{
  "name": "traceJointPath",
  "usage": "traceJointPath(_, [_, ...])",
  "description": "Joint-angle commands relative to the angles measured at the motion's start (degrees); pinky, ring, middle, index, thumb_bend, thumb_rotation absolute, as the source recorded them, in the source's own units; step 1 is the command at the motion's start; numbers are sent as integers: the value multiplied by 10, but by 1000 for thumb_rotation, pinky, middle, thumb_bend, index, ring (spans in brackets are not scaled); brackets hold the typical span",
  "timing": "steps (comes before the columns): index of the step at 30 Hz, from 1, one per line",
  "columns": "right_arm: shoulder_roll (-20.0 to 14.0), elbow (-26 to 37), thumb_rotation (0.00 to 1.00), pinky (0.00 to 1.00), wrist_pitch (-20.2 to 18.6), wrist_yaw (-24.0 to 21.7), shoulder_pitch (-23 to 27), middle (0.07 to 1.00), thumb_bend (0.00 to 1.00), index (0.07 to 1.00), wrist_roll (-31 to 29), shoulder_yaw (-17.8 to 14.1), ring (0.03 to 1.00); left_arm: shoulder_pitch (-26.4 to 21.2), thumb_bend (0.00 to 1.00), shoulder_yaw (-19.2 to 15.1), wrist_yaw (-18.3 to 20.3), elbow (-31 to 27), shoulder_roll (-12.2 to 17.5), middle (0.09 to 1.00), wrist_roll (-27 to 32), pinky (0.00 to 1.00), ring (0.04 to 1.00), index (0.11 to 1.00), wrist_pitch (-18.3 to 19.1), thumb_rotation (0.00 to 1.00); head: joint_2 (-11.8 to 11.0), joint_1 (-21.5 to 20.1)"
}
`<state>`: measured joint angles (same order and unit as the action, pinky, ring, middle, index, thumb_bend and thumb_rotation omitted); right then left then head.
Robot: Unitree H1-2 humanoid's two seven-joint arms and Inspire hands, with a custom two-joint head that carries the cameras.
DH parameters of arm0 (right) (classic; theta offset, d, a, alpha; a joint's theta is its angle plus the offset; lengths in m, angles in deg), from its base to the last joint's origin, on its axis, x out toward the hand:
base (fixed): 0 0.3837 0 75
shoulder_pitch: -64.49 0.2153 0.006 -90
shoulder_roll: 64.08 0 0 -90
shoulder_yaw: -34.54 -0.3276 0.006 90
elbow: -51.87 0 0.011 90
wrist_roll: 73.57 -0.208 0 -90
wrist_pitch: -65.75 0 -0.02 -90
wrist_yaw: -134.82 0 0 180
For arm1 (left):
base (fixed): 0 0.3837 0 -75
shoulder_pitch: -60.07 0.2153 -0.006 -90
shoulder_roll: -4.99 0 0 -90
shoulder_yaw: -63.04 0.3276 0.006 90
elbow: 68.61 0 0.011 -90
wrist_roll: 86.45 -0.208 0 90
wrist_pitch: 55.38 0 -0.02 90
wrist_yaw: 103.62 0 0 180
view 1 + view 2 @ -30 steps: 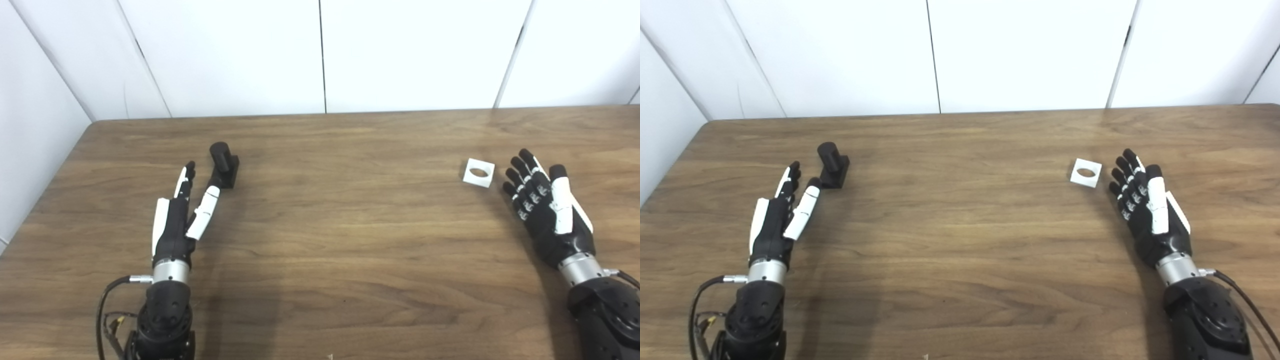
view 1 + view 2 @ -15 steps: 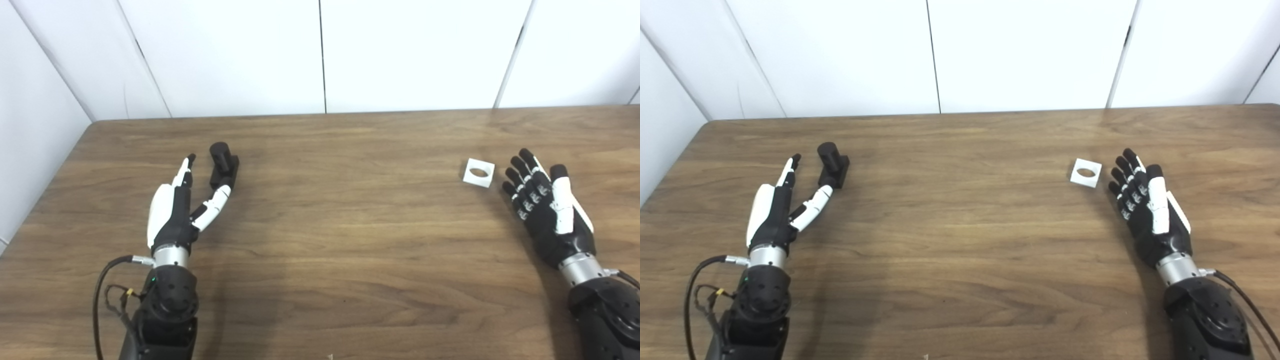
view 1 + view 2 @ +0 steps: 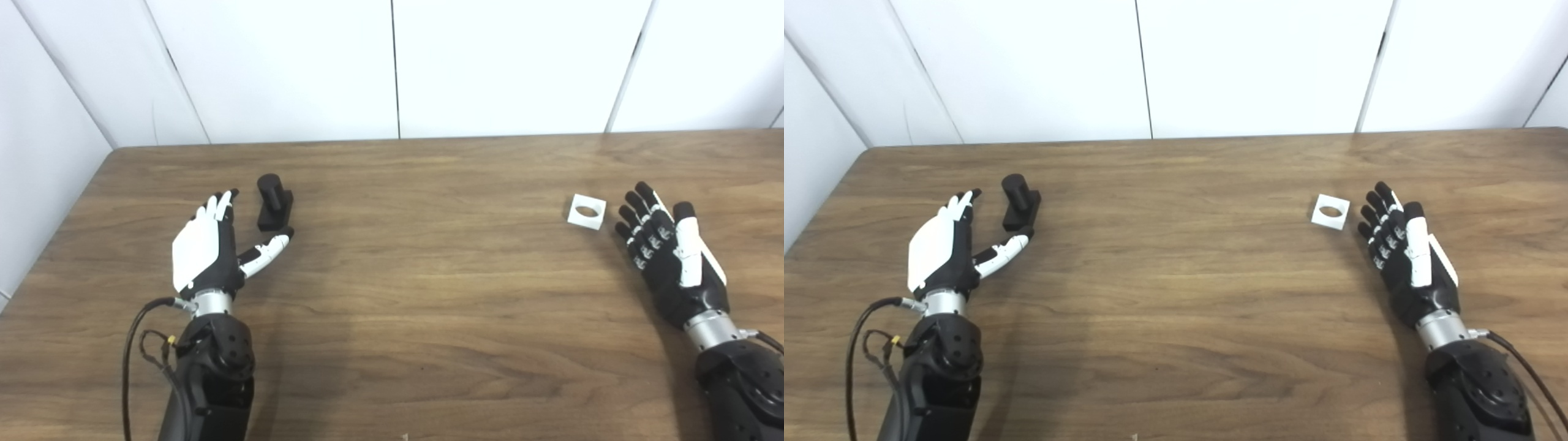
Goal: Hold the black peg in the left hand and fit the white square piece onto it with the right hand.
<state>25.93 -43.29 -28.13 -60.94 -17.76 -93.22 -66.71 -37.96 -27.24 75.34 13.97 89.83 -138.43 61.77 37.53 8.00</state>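
The black peg (image 3: 272, 199), a short cylinder on a square base, stands on the wooden table (image 3: 404, 275) at the left. My left hand (image 3: 211, 248) is open just left of it and slightly nearer to me, back plate turned up, thumb stretched toward the peg's base without a hold on it. The white square piece (image 3: 587, 212) with a round hole lies flat at the right. My right hand (image 3: 664, 251) is open beside it on the right, fingertips close to its edge but apart from it.
White wall panels (image 3: 392, 67) rise behind the table's far edge. The table's left edge (image 3: 67, 220) runs well away from my left arm. A black cable (image 3: 138, 334) loops off the left wrist.
My left hand has rolled so its white back plate faces up and has lowered slightly, thumb swinging out toward the peg's base. The right hand, peg and white piece have stayed put.
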Motion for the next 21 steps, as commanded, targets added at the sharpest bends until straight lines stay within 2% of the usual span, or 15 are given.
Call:
traceJointPath(1, [5, -16, 989, 1000, 20, -7, -4, 1000, 626, 1000, -5, 3, 1000, -30, 703, -5, 0, 0, 6, 1000, -35, 1000, 1000, 928, -2, 585, -1, 0])
traceJointPath(11, [9, -13, 1000, 1000, 18, -4, -9, 1000, 615, 1000, -1, 5, 1000, -63, 716, -26, 39, 25, -10, 1000, -97, 1000, 1000, 912, -2, 562, -4, -2])
traceJointPath(21, [13, -8, 1000, 1000, 16, 0, -15, 1000, 610, 1000, 0, 5, 1000, -91, 750, -37, 50, 60, -19, 1000, -132, 1000, 1000, 903, -2, 595, -5, -3])
